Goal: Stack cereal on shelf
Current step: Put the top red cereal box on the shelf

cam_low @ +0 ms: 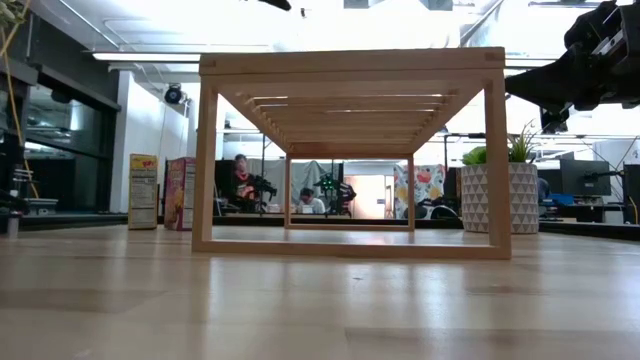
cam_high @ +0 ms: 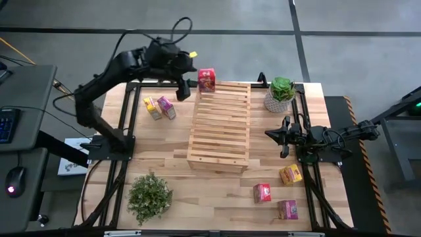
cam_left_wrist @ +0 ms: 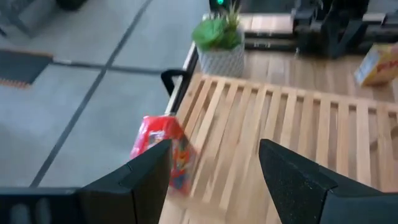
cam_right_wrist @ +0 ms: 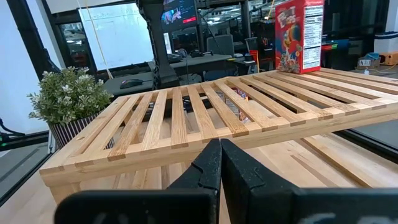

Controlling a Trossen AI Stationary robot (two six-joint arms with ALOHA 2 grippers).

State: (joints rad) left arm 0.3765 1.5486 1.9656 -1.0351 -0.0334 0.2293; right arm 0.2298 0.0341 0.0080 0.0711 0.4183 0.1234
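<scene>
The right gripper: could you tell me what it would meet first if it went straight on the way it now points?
Probably the shelf: the shut right gripper faces its near slatted edge, with only bare tabletop between them. Height is hard to judge.

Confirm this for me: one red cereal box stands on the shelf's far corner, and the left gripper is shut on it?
Not quite. The red cereal box does stand on the shelf, but the left gripper is open beside it, holding nothing. The left wrist view shows this.

The left arm reached far across, its gripper (cam_high: 185, 88) spread wide and empty. The right gripper (cam_high: 284, 137) waited, fingers pressed together.
</scene>
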